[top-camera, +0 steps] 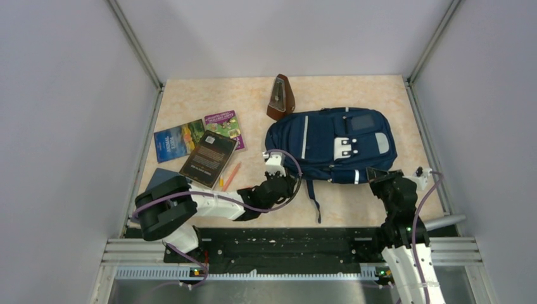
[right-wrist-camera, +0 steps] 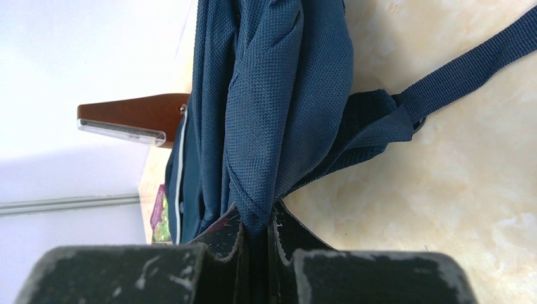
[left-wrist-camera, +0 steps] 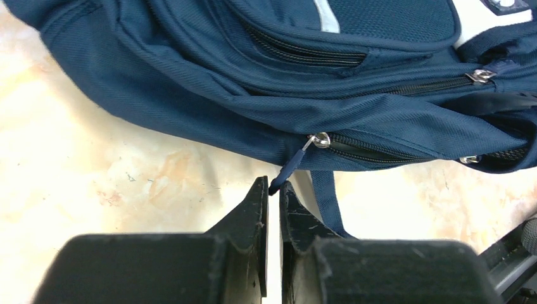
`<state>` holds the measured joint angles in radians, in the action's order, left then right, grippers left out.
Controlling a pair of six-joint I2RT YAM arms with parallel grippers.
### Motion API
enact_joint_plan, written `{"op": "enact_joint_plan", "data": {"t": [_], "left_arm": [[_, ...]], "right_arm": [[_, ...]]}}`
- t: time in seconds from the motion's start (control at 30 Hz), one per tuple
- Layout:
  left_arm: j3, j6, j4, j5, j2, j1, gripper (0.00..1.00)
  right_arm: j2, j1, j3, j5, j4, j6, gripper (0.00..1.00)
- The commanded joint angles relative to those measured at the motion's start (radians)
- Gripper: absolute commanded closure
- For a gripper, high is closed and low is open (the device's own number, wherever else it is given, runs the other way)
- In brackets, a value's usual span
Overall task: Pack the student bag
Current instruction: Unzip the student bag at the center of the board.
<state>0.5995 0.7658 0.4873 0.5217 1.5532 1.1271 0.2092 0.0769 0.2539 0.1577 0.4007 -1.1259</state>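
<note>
Locate the glossy paperback books (top-camera: 209, 155) at centre left of the top view. Note the left claw (left-wrist-camera: 272, 190), lower centre of its wrist view, pinched together on the dark blue cord zip pull (left-wrist-camera: 290, 166). Find the large navy blue fabric student bag (top-camera: 329, 142) flat at centre right on the mottled beige surface (top-camera: 354, 202). Note the right claw (right-wrist-camera: 256, 225) clamped on a fold of its fabric. Expect the thin pull to slip free under a skewed tug. Treat book-cover print as too small to read.

Both arms reach forward, the left end effector (left-wrist-camera: 273, 187) and right end effector (right-wrist-camera: 256, 223) pinched closed.
</note>
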Motion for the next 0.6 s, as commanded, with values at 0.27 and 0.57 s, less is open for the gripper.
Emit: {"op": "enact_joint_plan", "data": {"t": [0.27,0.57], "left_arm": [[-0.100,-0.113,0.133,-0.067,-0.035,-0.062,1.00],[-0.098,-0.178,0.129,-0.148,-0.043,-0.062,1.00]], "right_arm": [[0.035,-0.005,0.069,0.122,-0.056,0.200,0.81],[0.188,-0.004,0.142,0.037,-0.109,0.396,0.15]]}}
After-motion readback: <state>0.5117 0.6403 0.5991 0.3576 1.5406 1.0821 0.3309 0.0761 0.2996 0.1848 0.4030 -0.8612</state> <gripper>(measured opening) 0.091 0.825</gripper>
